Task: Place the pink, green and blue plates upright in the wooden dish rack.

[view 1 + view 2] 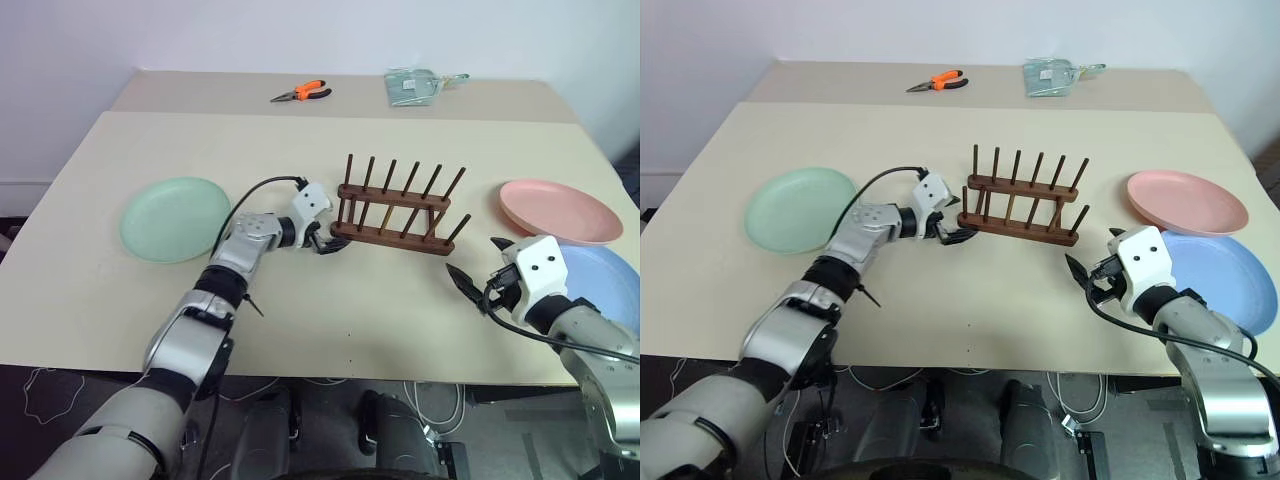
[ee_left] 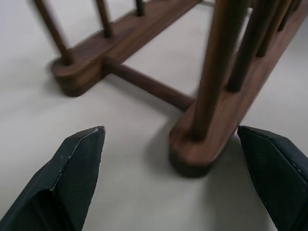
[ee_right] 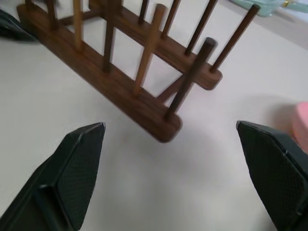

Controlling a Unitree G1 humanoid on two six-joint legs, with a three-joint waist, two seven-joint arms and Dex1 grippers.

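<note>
The wooden dish rack (image 1: 398, 232) stands empty at the table's middle, its pegs upright. The green plate (image 1: 175, 218) lies flat to its left. On the right, the pink plate (image 1: 560, 210) lies flat with the blue plate (image 1: 605, 280) in front of it, their rims close together. My left gripper (image 1: 330, 241) is open at the rack's left end; in the left wrist view the end of the near rail (image 2: 195, 154) sits between its fingers (image 2: 77, 173). My right gripper (image 1: 468, 277) is open and empty, low over the table just off the rack's right end (image 3: 166, 130), beside the blue plate.
Orange-handled pliers (image 1: 301, 93) and a pale green packet (image 1: 412, 86) lie on the far table section. The table's front edge (image 1: 330, 372) runs close below both arms. Bare tabletop lies in front of the rack.
</note>
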